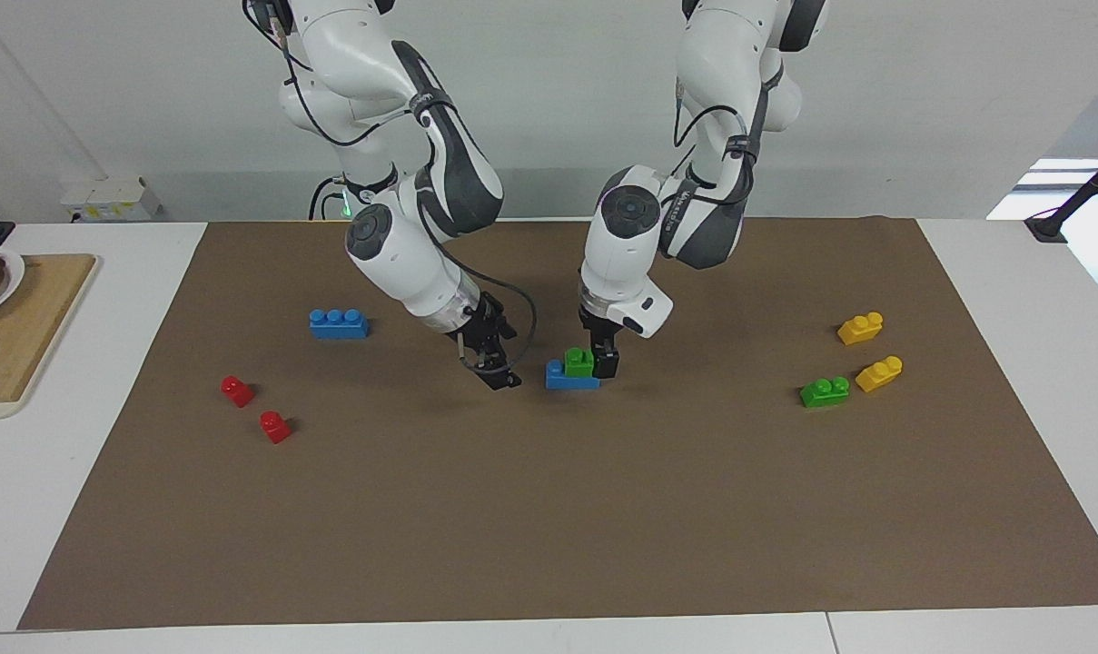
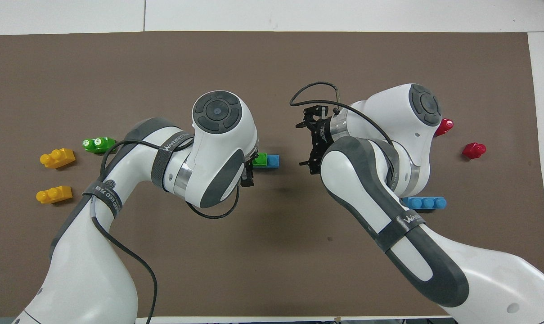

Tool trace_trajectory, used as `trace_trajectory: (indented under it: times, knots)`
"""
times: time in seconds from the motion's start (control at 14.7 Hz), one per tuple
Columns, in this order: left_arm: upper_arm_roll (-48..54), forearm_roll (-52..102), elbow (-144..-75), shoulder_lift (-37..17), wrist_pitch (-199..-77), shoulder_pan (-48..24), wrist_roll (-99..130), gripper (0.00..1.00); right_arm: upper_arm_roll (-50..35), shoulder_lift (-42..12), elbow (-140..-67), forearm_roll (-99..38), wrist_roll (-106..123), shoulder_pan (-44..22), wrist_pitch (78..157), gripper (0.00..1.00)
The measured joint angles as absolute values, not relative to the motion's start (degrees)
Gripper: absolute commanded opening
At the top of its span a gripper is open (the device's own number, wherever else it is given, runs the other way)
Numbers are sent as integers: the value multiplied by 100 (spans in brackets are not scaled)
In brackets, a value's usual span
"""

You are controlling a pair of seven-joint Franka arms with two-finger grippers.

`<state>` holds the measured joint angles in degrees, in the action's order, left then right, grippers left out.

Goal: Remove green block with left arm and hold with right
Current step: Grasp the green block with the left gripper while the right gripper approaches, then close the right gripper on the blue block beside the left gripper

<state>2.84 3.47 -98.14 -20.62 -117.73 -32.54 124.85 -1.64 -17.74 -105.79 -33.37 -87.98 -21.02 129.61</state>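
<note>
Two robot arms lean over a brown mat (image 1: 549, 509) on a white table (image 1: 85, 490). Near the middle of the mat sits a blue brick (image 1: 568, 377) with the green block (image 1: 578, 362) stuck on top of it. The left gripper (image 1: 606, 361) is close to the green block, on the block's side toward the left arm's end of the table, and its black fingers (image 1: 608, 363) stand open. I cannot tell if they touch the block. The right gripper (image 1: 499, 374) hangs low over the mat just beside the blue brick, toward the right arm's end, and its fingers are spread open with nothing in them. Another blue brick (image 1: 338, 323) with three bumps lies toward the right arm's end of the table. Two small red blocks (image 1: 255, 409) lie farther from the robots than that one. Toward the left arm's end lie two yellow blocks (image 1: 869, 350) and a second green brick (image 1: 825, 391). A wooden board (image 1: 22, 336) with a plate (image 1: 2, 277) of food rests on the table off the mat.
</note>
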Motion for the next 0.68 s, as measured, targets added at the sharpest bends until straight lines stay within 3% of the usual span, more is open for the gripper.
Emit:
trace_trajectory:
  times: [0.68]
  knots:
    - [284, 347, -9826, -2061, -11900, -3258, 12699, 100, -164, -2348, -10348, -3347, -9086, -2529, 13407, 97]
